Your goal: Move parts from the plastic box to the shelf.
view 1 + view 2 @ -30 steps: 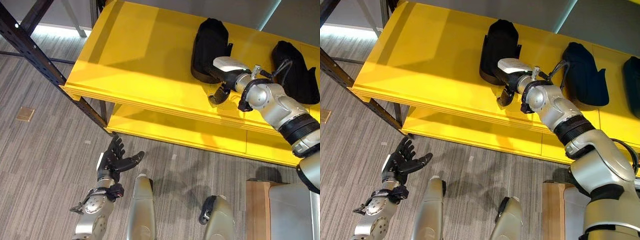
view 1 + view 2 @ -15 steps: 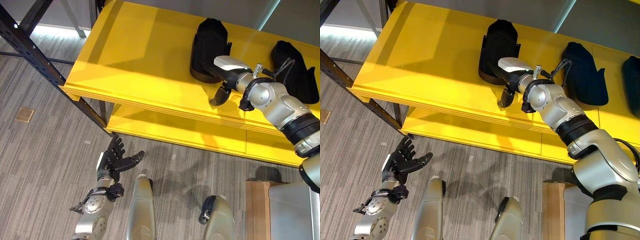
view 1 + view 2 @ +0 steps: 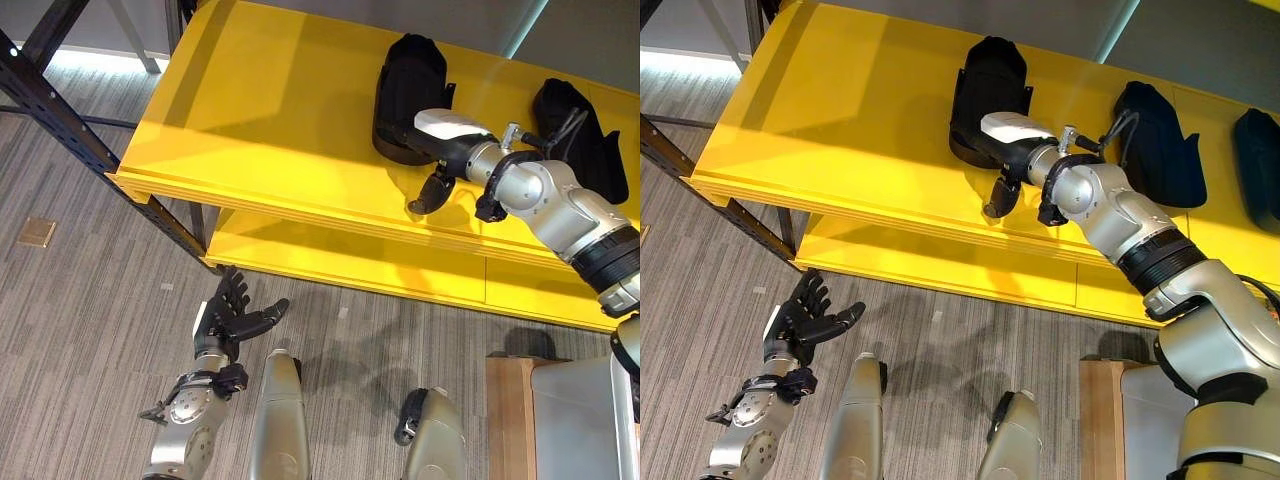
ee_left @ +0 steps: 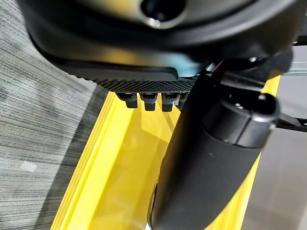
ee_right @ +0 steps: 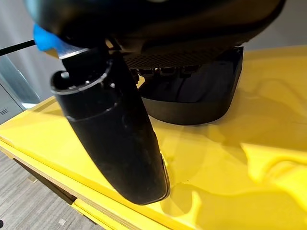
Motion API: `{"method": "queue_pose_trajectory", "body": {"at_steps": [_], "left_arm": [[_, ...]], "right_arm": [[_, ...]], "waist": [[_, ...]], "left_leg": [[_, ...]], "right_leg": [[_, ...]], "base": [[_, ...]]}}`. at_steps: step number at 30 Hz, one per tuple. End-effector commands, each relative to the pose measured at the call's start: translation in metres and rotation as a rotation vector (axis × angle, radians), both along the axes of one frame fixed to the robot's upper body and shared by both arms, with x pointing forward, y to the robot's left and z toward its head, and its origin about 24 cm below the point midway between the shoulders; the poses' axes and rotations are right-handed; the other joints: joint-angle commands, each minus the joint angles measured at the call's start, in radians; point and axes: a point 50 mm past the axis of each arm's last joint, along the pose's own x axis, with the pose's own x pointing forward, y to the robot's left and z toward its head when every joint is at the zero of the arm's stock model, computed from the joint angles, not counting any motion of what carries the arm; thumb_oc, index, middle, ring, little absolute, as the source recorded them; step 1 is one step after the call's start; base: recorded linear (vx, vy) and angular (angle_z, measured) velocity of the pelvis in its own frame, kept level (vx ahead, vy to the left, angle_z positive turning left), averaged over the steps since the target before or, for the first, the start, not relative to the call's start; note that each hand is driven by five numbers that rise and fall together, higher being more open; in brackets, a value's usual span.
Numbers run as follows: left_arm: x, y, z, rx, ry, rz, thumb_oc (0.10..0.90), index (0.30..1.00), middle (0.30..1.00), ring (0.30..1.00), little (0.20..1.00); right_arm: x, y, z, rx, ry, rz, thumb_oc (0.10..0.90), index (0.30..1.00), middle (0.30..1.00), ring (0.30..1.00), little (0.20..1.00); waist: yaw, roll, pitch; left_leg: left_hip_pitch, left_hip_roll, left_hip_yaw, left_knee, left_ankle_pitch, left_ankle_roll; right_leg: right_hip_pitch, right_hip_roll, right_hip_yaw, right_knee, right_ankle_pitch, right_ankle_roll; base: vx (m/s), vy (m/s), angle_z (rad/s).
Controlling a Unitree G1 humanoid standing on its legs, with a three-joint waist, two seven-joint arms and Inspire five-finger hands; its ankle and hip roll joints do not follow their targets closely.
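A black moulded part lies on the top board of the yellow shelf. My right hand reaches over the shelf's front, its straight fingers against the part's near end. Its thumb hangs free over the board, apart from the part, and nothing is held. Two more black parts lie further right on the same board. My left hand hovers high over the floor, palm inward, fingers spread and empty.
A black steel upright carries the shelf's left end. A lower yellow board sits beneath the top one. A wooden-edged stand with a grey surface stands at the lower right. The floor is grey striped carpet.
The whole picture has shifted a little, so the camera moved. My right hand stays at the part, its thumb slightly straighter. The left hand has not moved.
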Motion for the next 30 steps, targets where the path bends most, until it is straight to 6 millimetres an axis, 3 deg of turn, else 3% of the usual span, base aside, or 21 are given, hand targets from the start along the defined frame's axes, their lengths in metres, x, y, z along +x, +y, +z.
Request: {"method": "queue_pose_trajectory", "body": {"at_steps": [1,23,30], "left_arm": [[0.011,0.011,0.038,0.079,-0.193,0.004,0.900,1.000,1.000,1.000,1.000],[0.011,0.010,0.039,0.081,-0.197,-0.006,0.900,1.000,1.000,1.000,1.000],[0.012,0.009,0.040,0.078,-0.203,-0.003,0.900,1.000,1.000,1.000,1.000]], "right_arm": [[-0.013,0.000,0.032,0.062,-0.095,0.066,0.900,1.000,1.000,1.000,1.000],[-0.015,-0.011,0.005,0.150,0.081,0.069,0.900,1.000,1.000,1.000,1.000],[-0.016,-0.005,0.001,0.158,0.112,0.096,0.900,1.000,1.000,1.000,1.000]], "waist": [[0.010,-0.005,-0.044],[0.016,-0.013,-0.030],[0.018,-0.015,-0.025]], "left_leg": [[0.121,0.095,-0.044,-0.014,-0.082,-0.001],[0.102,0.095,-0.054,-0.002,-0.080,0.000],[0.101,0.096,-0.053,-0.006,-0.077,0.000]], "right_leg": [[-0.003,0.006,0.037,-0.032,0.066,-0.020],[-0.009,0.005,0.033,-0.024,0.064,-0.019],[-0.012,0.006,0.034,-0.027,0.067,-0.020]], "base": [[0.00,0.000,0.00],[0.00,-0.001,-0.01],[0.00,0.000,0.00]]}}
